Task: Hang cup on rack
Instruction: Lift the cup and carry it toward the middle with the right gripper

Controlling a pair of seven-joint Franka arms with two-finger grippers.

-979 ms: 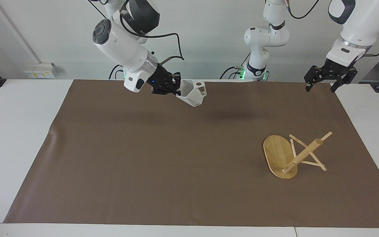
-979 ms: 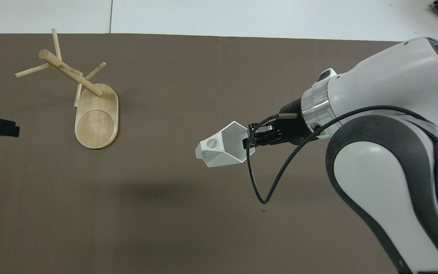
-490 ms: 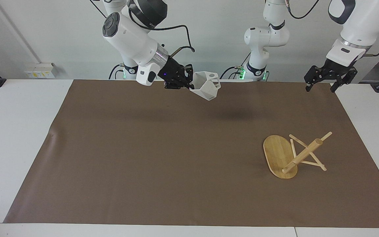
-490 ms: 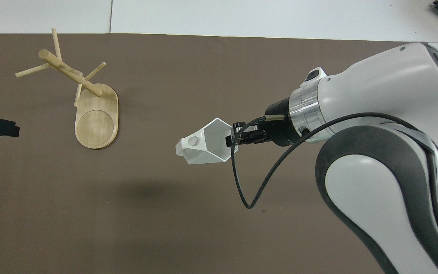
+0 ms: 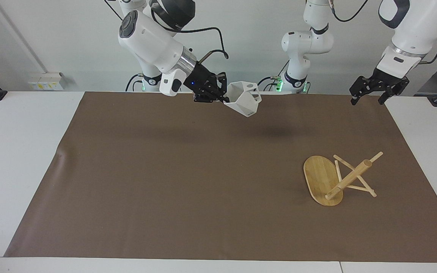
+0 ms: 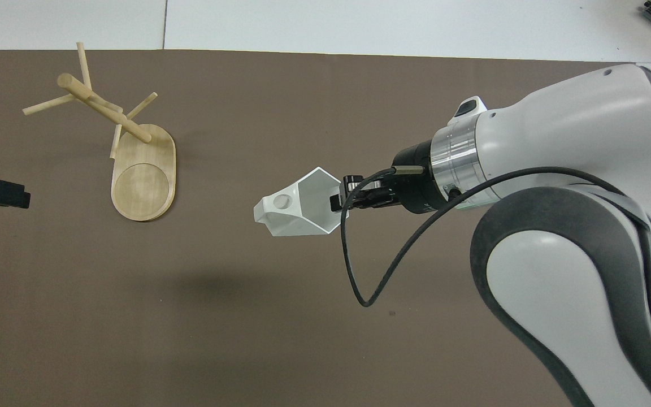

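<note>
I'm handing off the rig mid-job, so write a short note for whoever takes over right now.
Right pincer: shut on the rim of the small white faceted cup with a pierced handle, held in the air over the brown mat, tilted.
Left pincer: open, empty, waiting over the mat's edge at the left arm's end.
Light bamboo rack with oval base: upright on the mat toward the left arm's end, pegs bare.
Done: cup picked up.
Left: carry it to the rack and hang the handle's hole on a peg.

Brown mat (image 5: 188, 182): flat, covers most of white table (image 5: 21, 159), small wrinkle near the right arm's end. Wall socket box (image 5: 46, 80): on the wall above that end.
</note>
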